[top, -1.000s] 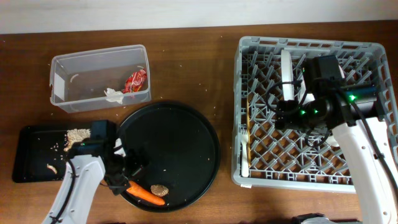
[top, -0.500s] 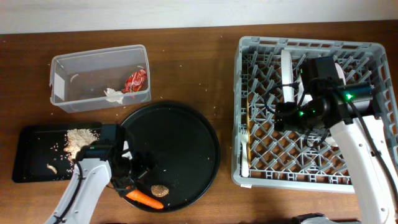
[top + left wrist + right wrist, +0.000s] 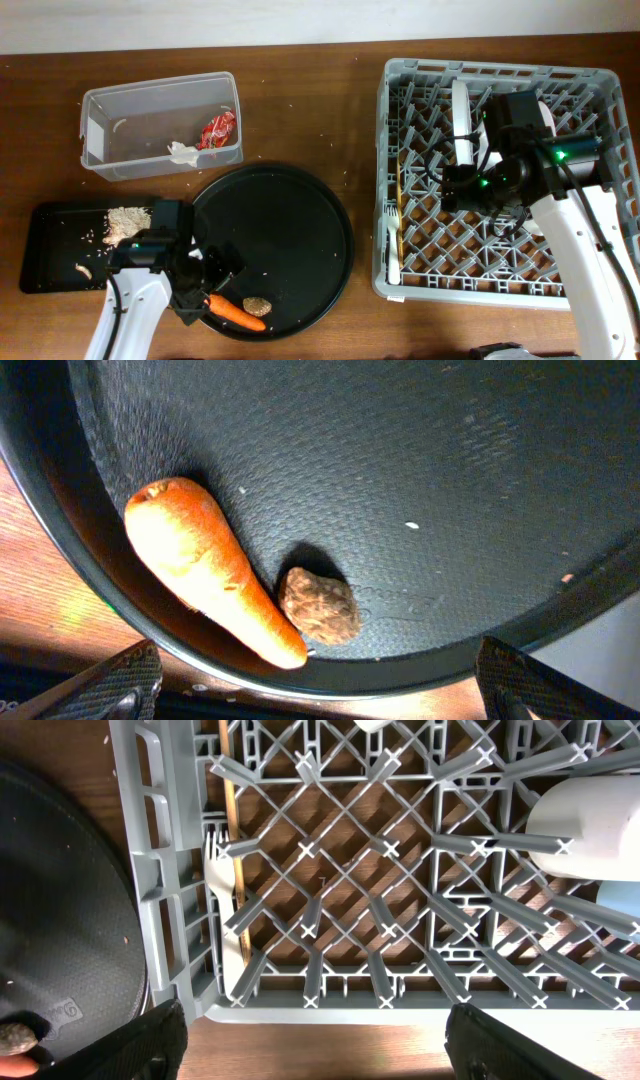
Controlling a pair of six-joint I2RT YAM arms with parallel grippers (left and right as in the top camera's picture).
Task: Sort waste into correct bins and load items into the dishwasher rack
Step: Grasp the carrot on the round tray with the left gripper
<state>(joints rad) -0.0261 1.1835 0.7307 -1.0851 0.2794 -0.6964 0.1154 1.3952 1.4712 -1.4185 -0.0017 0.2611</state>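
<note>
Overhead, the clear tub [image 3: 100, 150] at 10 o'clock holds the wrapper [image 3: 217, 130] and napkin [image 3: 182, 152]; the black tray [image 3: 50, 250] at 8 holds grains [image 3: 125, 218]. Left wrist: the left claw [image 3: 325, 680] is spread wide above the carrot [image 3: 205, 565] and brown piece [image 3: 318, 603] on the round tray [image 3: 400, 480]. Right wrist: the right claw [image 3: 315, 1048] is likewise spread over the rack [image 3: 165, 870], with the fork [image 3: 225, 910] at 9, probably a cup [image 3: 590, 825] at 2, and brown bench [image 3: 380, 1042] beneath.

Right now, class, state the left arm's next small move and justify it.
Probably shift the open left fingers toward the carrot and lower to straddle it: it lies on the round black tray beside the brown piece, off to one side in the left wrist view, not yet gripped.
</note>
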